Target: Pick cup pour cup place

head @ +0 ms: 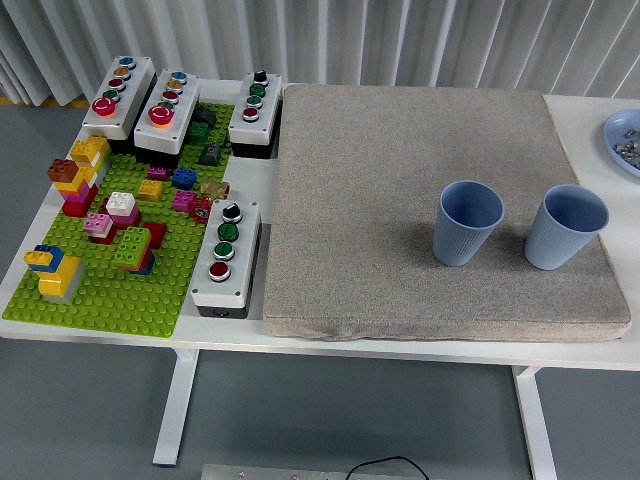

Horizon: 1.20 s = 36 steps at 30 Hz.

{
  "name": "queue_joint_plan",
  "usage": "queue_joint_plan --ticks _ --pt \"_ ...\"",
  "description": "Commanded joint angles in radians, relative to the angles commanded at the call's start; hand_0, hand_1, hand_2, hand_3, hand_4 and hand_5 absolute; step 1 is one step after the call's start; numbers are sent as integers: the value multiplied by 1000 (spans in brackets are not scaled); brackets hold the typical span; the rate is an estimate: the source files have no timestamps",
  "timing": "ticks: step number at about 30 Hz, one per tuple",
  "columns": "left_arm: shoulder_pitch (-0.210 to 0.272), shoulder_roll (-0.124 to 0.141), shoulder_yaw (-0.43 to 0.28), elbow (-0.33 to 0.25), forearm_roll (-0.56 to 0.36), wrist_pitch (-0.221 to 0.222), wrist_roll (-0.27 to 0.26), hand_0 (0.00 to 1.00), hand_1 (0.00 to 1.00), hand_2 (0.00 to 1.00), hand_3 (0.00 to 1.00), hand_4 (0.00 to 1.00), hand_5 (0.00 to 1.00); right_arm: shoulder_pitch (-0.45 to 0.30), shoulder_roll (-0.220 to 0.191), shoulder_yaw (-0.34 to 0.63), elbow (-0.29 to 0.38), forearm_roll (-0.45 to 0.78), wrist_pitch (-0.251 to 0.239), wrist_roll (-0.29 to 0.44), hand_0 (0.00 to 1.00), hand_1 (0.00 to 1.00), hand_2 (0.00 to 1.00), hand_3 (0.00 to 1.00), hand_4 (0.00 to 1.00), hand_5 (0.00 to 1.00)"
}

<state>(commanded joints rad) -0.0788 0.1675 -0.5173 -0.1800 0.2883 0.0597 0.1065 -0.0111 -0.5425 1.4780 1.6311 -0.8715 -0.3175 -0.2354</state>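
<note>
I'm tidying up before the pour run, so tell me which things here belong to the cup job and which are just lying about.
For the job:
left blue cup
right blue cup
grey mat they stand on

Lying about:
green brick baseplate with bricks
four button boxes, e.g.
blue dish at the right edge

No hand is in view.
</note>
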Motion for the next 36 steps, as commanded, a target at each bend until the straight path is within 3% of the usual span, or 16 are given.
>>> queue_joint_plan --ticks 21,36 --pt "-2 -5 -13 0 18 0 7 709 733 799 654 511 944 -27 50 -80 -13 14 -9 17 893 831 871 933 891 416" --pt "-1 -9 -12 0 19 0 7 709 731 799 655 510 946 -19 86 -170 -32 -12 -45 52 893 838 883 940 891 380"
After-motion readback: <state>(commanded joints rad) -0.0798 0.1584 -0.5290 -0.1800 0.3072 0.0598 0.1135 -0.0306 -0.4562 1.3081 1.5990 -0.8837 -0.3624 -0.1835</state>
